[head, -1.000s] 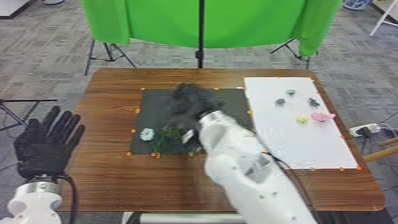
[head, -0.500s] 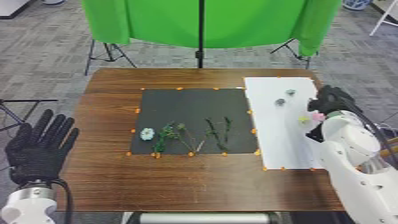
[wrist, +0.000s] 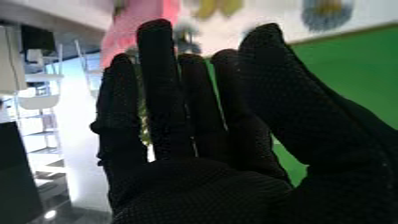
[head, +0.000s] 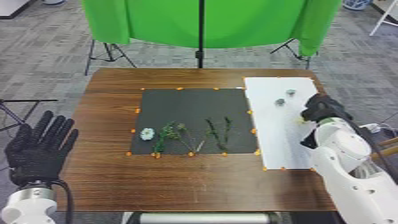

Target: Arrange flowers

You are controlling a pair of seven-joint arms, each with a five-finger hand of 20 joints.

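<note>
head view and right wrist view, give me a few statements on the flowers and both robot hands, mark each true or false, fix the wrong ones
The pale flower lies on the black mat. True.
The green stems lie on the white sheet. False: they lie on the black mat.
The left robot hand is open. True.
The right robot hand is closed in a fist. False: its fingers are extended.
Something pink shows beyond the right robot hand's fingers in the right wrist view. True.
</note>
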